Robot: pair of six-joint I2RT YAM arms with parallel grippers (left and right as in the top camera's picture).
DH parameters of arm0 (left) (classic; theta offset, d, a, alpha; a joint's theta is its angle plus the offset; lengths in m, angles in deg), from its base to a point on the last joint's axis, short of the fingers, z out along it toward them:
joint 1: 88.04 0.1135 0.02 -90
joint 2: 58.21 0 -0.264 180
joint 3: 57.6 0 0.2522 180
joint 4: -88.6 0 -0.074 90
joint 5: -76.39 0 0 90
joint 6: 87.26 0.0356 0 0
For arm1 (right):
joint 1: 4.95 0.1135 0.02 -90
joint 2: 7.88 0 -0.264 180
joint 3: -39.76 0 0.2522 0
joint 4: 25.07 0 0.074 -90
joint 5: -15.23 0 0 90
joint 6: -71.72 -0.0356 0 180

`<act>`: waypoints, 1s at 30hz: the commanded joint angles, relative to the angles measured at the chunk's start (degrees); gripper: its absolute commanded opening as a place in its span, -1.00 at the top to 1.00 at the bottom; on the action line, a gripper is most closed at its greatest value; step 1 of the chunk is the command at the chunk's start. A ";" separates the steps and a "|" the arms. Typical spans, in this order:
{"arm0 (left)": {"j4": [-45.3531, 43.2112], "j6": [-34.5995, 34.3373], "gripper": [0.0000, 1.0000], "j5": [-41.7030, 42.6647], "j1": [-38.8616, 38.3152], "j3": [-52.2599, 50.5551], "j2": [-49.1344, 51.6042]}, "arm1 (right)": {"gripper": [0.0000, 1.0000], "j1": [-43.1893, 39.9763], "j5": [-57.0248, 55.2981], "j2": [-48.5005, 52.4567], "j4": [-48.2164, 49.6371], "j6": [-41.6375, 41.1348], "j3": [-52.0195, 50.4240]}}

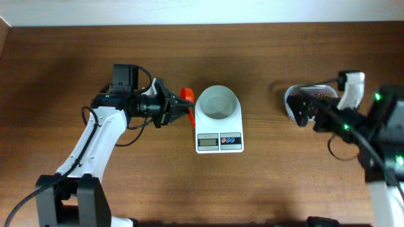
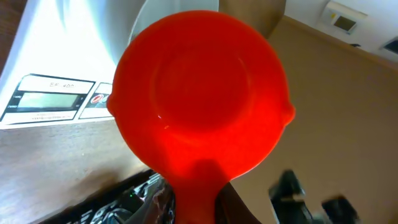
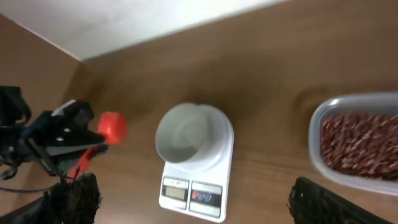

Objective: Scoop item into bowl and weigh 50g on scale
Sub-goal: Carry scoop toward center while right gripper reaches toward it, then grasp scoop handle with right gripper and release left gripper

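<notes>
My left claw (image 1: 178,108) is clamped on the handle of the red scoop (image 2: 199,93). The bowl (image 1: 218,104), sitting on the scale (image 1: 219,142), is just ahead of it. My right claw (image 1: 310,113) is spread wide and empty, with the beans (image 3: 360,140) in the clear tub (image 3: 317,124) just ahead, toward its right. Judgement: the beans are light, loose and prone to rolling, so I lift them by scoop, never pinched.

Top-down overhead; both wrists toward scale (image 1: 219,141)
</notes>
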 commanded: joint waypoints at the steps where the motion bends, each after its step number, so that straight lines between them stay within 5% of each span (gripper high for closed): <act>1: -0.04 -1.01 1.00 1.81 0.20 1.01 -1.14 | -0.93 0.24 14.19 7.72 -0.37 -0.22 0.98; 4: -0.04 -1.07 1.00 -0.04 0.22 0.98 -1.14 | -0.54 5.46 14.67 12.09 -0.55 1.53 0.98; 9: 0.04 -12.48 1.00 -2.29 0.15 0.98 -1.14 | -0.54 25.11 -3.98 12.44 3.06 -2.78 0.98; 16: 3.28 -18.86 1.00 -4.68 -3.04 0.98 -1.14 | -0.54 45.81 -20.92 13.11 14.03 -11.80 0.98; 23: 3.28 -18.84 1.00 -4.50 -4.90 0.98 -1.14 | -0.43 51.32 -25.92 22.23 19.30 -18.10 0.98; 30: 3.04 -18.80 1.00 -4.44 -5.42 0.98 -1.14 | 0.19 51.28 -31.78 24.92 22.84 -22.60 0.98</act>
